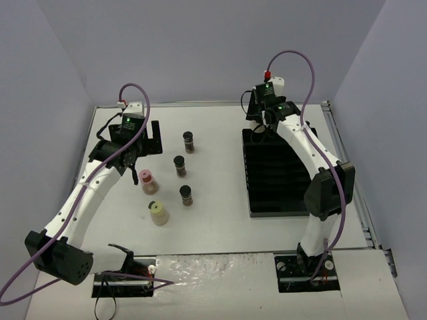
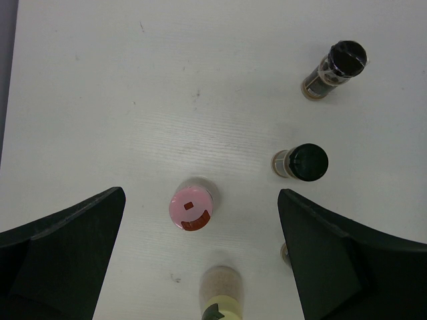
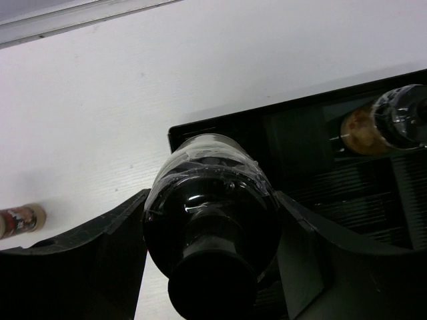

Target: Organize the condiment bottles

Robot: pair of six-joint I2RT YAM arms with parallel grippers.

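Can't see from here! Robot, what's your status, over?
Left claw open above pink-capped jar. Right claw shut on dark jar at tray corner. Nothing blocking.

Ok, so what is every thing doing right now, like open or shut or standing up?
left gripper: open, above the pink-capped jar.
right gripper: shut on the dark jar.
dark jar: held at the black tray's corner.
pink-capped jar: upright on the table, capped.
yellow-capped jar: upright on the table, capped.
far black-capped jar: upright, capped.
middle black-capped jar: upright, capped.
near black-capped jar: upright, capped.
jar in tray: seems to stand upright.
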